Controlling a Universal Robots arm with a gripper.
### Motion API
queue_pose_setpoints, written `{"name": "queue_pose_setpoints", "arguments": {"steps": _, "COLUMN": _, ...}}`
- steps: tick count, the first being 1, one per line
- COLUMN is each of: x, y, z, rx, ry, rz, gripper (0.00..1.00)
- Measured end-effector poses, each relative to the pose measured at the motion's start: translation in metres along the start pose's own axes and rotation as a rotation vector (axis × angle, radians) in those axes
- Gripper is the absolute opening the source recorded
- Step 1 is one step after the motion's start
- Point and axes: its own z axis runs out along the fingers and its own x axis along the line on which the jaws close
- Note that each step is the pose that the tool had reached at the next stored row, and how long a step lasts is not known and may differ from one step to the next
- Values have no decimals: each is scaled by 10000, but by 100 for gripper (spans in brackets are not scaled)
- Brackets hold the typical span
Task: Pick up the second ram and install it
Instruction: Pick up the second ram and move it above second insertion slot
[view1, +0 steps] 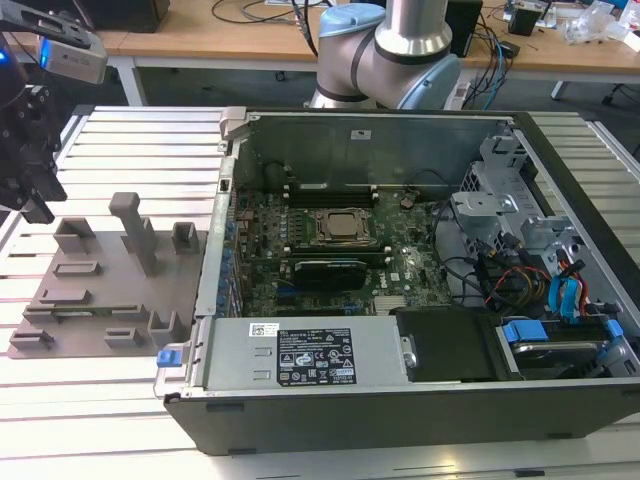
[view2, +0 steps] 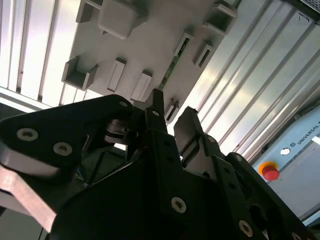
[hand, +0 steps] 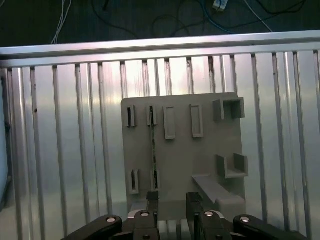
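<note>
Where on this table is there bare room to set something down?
Bare slats: the strip of table in front of the fixture plate, and the strip behind it beside the computer case. Crowded: the plate itself, with blocks, the second ram and the open gripper overhead; the case interior too.

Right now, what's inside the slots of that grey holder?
A thin green ram strip stands on edge in two slots of the grey holder. Its lower edge is hidden down inside them.

matt claw (hand: 172, 198), plastic fixture (hand: 181, 156), shiny metal table (hand: 60, 150)
</note>
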Motion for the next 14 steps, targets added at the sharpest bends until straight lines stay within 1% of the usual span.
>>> {"name": "queue_pose_setpoints", "arguments": {"steps": 4, "x": 0, "y": -1, "z": 11, "rx": 1, "ry": -1, "rz": -1, "gripper": 36}}
{"name": "queue_pose_setpoints", "arguments": {"steps": 8, "x": 3, "y": -2, "z": 111, "rx": 0, "ry": -1, "rz": 0, "gripper": 36}}
{"name": "queue_pose_setpoints", "arguments": {"steps": 12, "x": 4, "y": -3, "z": 172, "rx": 0, "ry": 0, "rz": -1, "gripper": 36}}
{"name": "queue_pose_setpoints", "arguments": {"steps": 14, "x": 5, "y": -4, "z": 190, "rx": 0, "ry": -1, "rz": -1, "gripper": 36}}
